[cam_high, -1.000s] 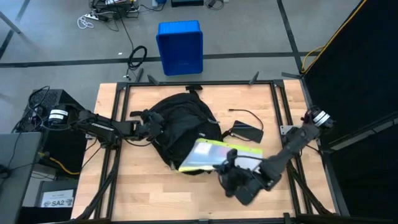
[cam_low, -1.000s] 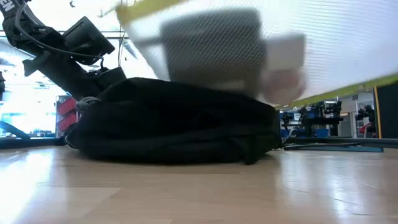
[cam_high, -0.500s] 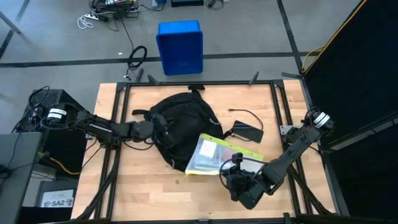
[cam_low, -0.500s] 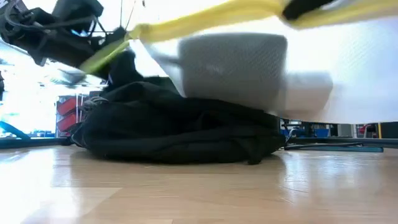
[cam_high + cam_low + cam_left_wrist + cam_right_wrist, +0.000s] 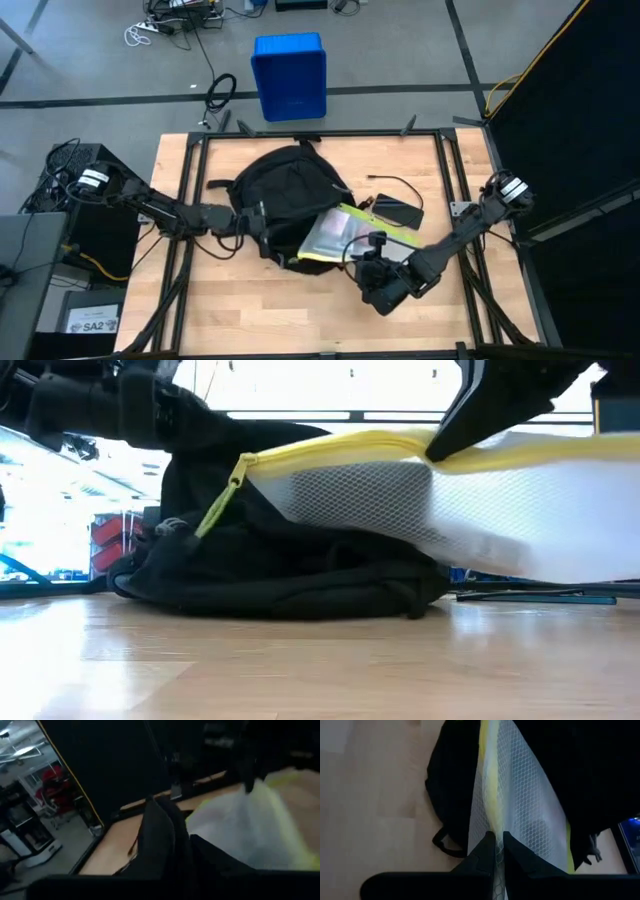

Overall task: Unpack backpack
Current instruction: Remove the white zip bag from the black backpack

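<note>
The black backpack (image 5: 285,195) lies on its side in the middle of the wooden table (image 5: 200,310). A white mesh pouch with yellow zip trim (image 5: 345,235) hangs over the backpack's near right edge; in the low view the pouch (image 5: 440,500) is in the air. My right gripper (image 5: 368,255) is shut on the pouch's near end. My left gripper (image 5: 250,222) is at the backpack's near left side, and black fabric (image 5: 190,455) rises up to it. My left gripper holds black fabric of the backpack's near left side (image 5: 159,837), coming in level from the table's left. The gripper body hides the place of contact. That fabric stands raised while the backpack's bottom (image 5: 280,595) rests on the table. My right gripper pinches the pouch's edge (image 5: 496,827) between its two fingers (image 5: 485,851), beside the yellow trim. It comes slanting down from the table's near right. The pouch is clear of the table, tilted, its zip end (image 5: 235,485) toward the backpack.
A flat black item with a thin cable (image 5: 398,210) lies on the table right of the backpack. A blue plastic bin (image 5: 290,75) stands on the floor beyond the far edge. Bare wood (image 5: 250,310) runs along the near side.
My right gripper has sunk and drawn the pouch lower, so it now hangs just above the backpack. My left gripper has gone up and toward the table's right and near edge, turning level, and the backpack's left side has risen with it.
</note>
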